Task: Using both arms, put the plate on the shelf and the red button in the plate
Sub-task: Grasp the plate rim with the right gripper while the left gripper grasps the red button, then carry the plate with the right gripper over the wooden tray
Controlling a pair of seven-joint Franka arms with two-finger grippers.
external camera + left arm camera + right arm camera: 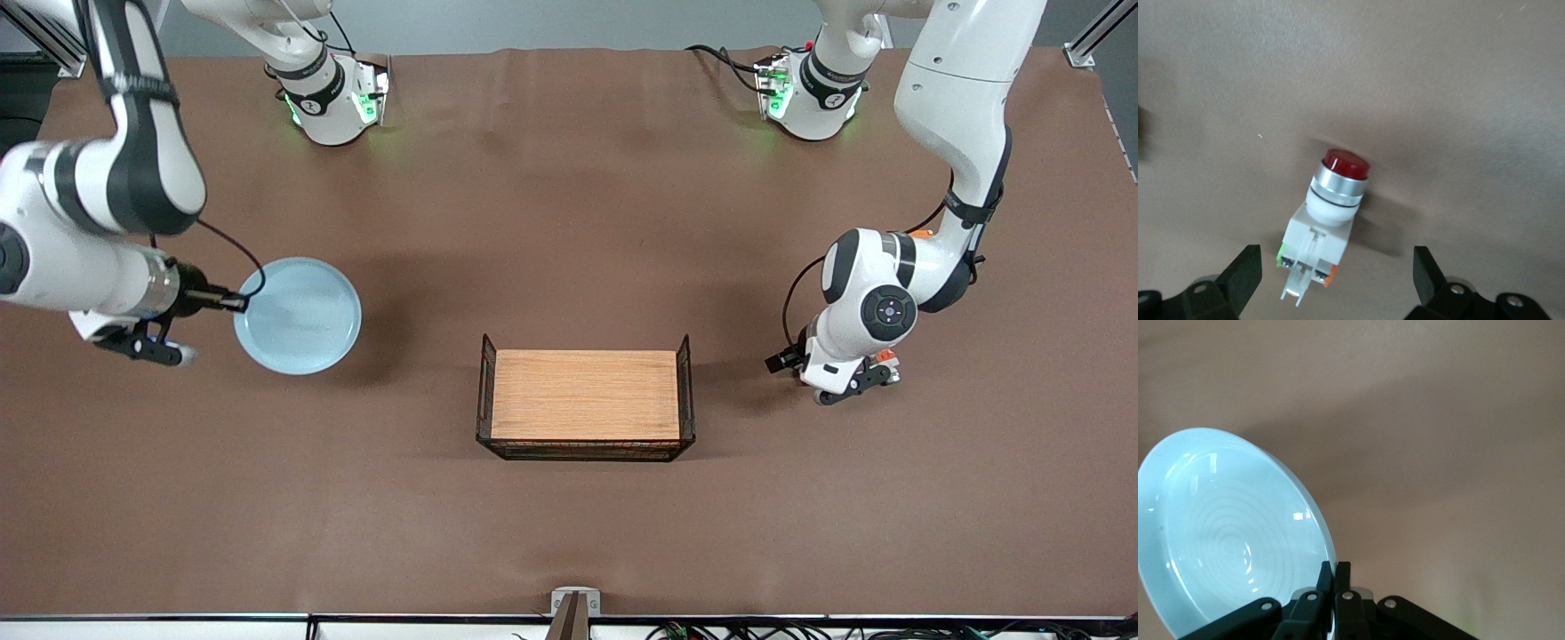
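Observation:
The pale blue plate is held by its rim, well above the table, at the right arm's end. My right gripper is shut on that rim, and the right wrist view shows the fingers pinching the tilted plate. The red button lies on the table with its dark red cap pointing away from the left gripper. My left gripper is open, one finger on each side of the button's white body, not touching it. In the front view this gripper is low over the table and hides most of the button.
A black wire basket topped with a wooden board stands in the middle of the table, nearer to the front camera than both arm bases. A small orange part shows beside the left arm's forearm.

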